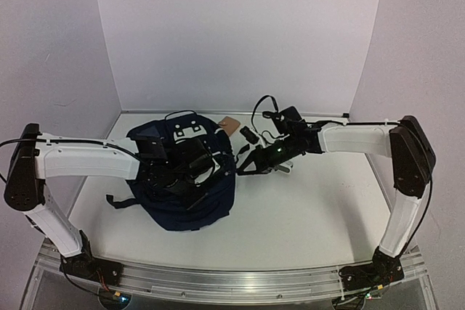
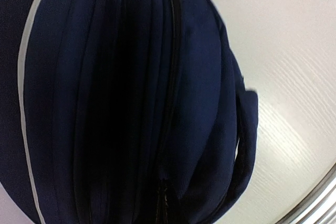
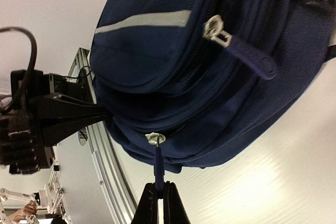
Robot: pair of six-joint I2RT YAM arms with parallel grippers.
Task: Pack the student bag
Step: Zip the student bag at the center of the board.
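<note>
Bag [image 1: 185, 205] on surface [image 1: 312, 208], left of centre, between arms. Soft navy fabric, floppy, likely light; folds give under push. Best holds: zip pull [image 3: 158, 163], strap [image 1: 120, 201]. Right claw [image 3: 159, 191] pinching zip pull. Left claw [image 3: 100, 114] pressed together at bag's side; fabric nipped or not, cannot tell.

The student bag [image 3: 220, 82] is matt navy woven cloth, and its stripe [image 3: 142, 19] is a smoother pale grey tape. The zip sliders [image 3: 212, 27] are bright silvery metal; the zip pull [image 3: 158, 165] is navy, cord or rubber. The right tool [image 3: 159, 183] looks matt black plastic. The tabletop [image 3: 273, 177] is white and faintly grained with a soft sheen; its front rail [image 1: 240, 281] is brushed metal
</note>
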